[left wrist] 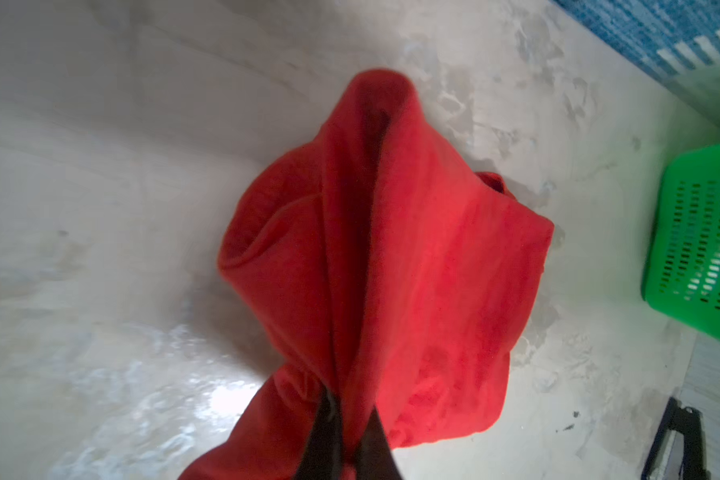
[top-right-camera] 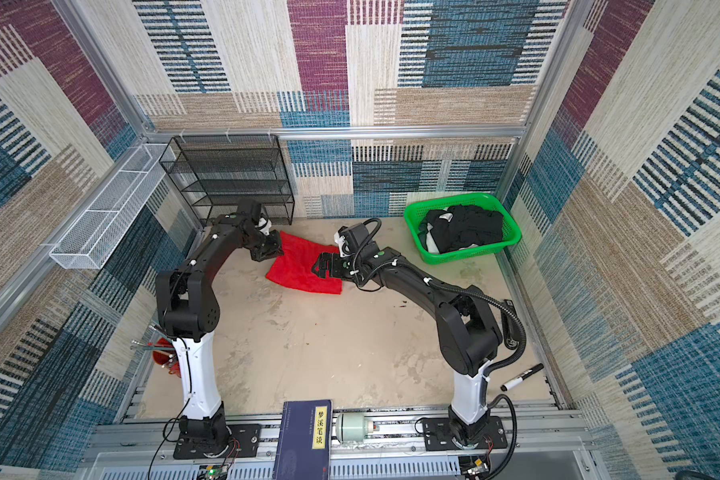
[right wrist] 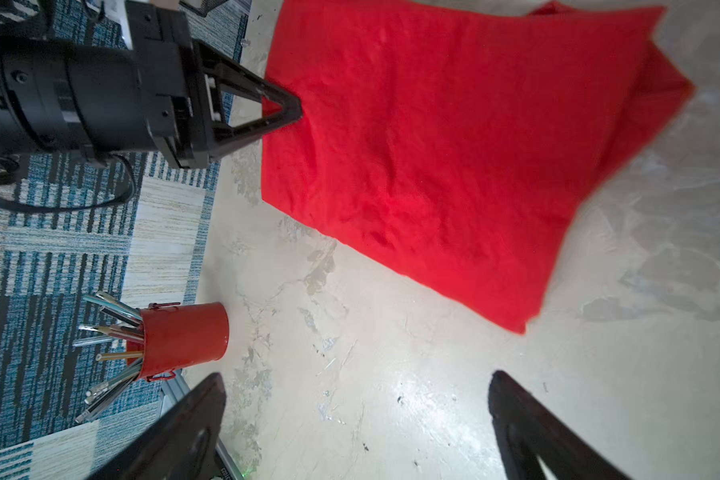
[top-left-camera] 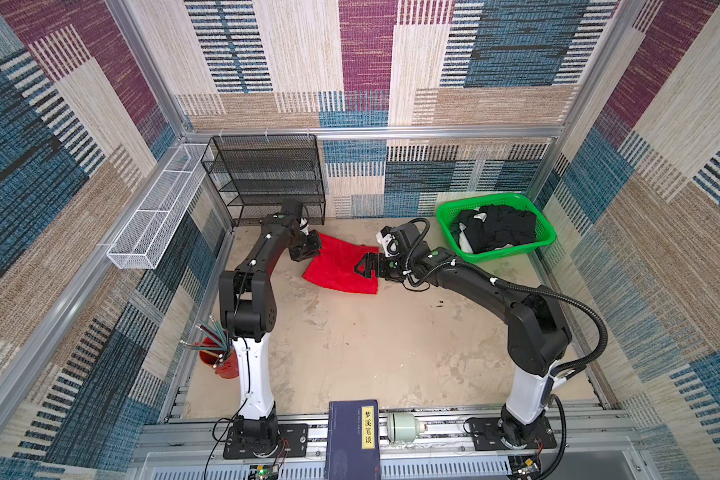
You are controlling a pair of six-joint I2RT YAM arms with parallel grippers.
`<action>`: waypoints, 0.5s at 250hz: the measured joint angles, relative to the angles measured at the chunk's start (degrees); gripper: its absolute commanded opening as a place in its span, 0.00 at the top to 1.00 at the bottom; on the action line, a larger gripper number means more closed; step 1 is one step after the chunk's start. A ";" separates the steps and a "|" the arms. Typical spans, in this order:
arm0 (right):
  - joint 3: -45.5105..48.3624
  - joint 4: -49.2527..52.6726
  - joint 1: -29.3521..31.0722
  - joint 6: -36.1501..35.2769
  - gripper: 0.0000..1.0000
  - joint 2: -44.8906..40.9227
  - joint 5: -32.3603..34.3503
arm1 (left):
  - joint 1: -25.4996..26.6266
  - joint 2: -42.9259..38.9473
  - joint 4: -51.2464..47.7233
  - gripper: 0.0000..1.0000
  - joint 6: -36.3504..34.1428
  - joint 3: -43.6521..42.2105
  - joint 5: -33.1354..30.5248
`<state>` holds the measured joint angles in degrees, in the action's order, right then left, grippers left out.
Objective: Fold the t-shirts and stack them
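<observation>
The green basket (top-left-camera: 495, 197) (top-right-camera: 454, 197) stands on the table against the back wall, and a heap of black t-shirts (top-left-camera: 499, 230) (top-right-camera: 466, 230) with some white showing fills it. In both top views the red t-shirt (top-left-camera: 341, 266) (top-right-camera: 304, 268) lies on the bare tabletop to the left of the basket, well apart from it, folded into a rough rectangle. The corner of the shirt farthest from the basket is lifted off the surface. The left gripper (top-left-camera: 308, 245) (top-right-camera: 273, 245) is at that far corner. Its fingers are closed tight on the red cloth, which the left wrist view shows bunched between the dark fingertips (left wrist: 371, 432) and hanging away from them in a long fold (left wrist: 412, 270). The right wrist view shows the same pinch from the side (right wrist: 287, 106). The right gripper (top-left-camera: 364, 266) (top-right-camera: 321, 264) is over the edge of the shirt nearest the basket, between the basket and the bulk of the cloth. Its fingers are spread wide with nothing between them (right wrist: 356, 376), and only bare tabletop shows in the gap. The basket's slotted wall (left wrist: 699, 249) shows at the edge of the left wrist view.
</observation>
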<state>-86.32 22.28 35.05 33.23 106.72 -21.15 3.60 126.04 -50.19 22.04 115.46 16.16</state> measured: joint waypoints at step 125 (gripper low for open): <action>-4.20 2.89 0.13 -0.79 0.01 4.28 -1.81 | -14.03 0.46 -6.82 1.00 -4.76 -1.25 -4.09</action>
<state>-90.52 25.17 35.18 32.45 111.00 -22.96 -10.44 126.50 -57.01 17.28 114.21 12.08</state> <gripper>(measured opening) 0.988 0.074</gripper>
